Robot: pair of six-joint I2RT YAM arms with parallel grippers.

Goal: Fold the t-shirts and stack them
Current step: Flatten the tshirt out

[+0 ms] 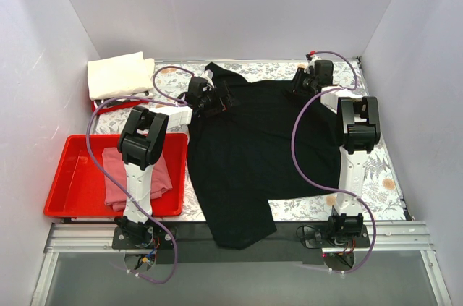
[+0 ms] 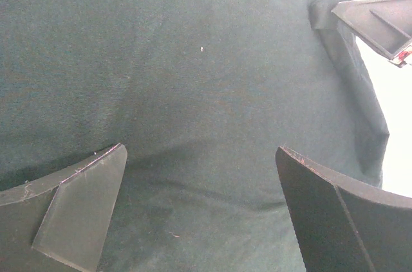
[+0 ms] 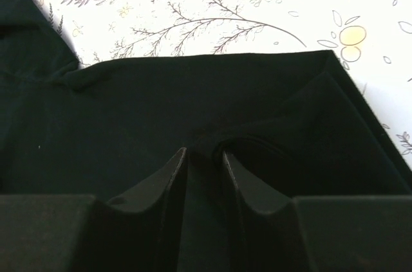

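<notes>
Seen from above, a black t-shirt (image 1: 246,154) lies spread open on a floral-patterned table (image 1: 376,176), filling the space between two robot arms. One sleeve hangs a little over the near edge of the table. The collar and sleeves lie toward the left side, with one sleeve far and one near.

The right tool (image 3: 205,153) is at the far right corner of the shirt, near the hem. In the right wrist view its two fingers stand close together with a raised ridge of black cloth pinched between them, so it appears to grip the shirt. The cloth beside it is already doubled over into a flat flap, which suggests this corner is being taken up for a fold.

The left tool (image 2: 200,156) hovers at the far left of the shirt, near the collar. Its fingers are spread wide with smooth black cloth below them and nothing held. It is probably placed there to take the matching corner, so that both sides can be lifted together.

The pink t-shirt (image 1: 114,176) lies in a red tray (image 1: 72,183) at the near left, partly hidden by the left arm. The cream t-shirt (image 1: 119,76) sits folded at the far left corner, well apart from the work. The black shirt looks like the one in hand, and its folding seems barely begun.
</notes>
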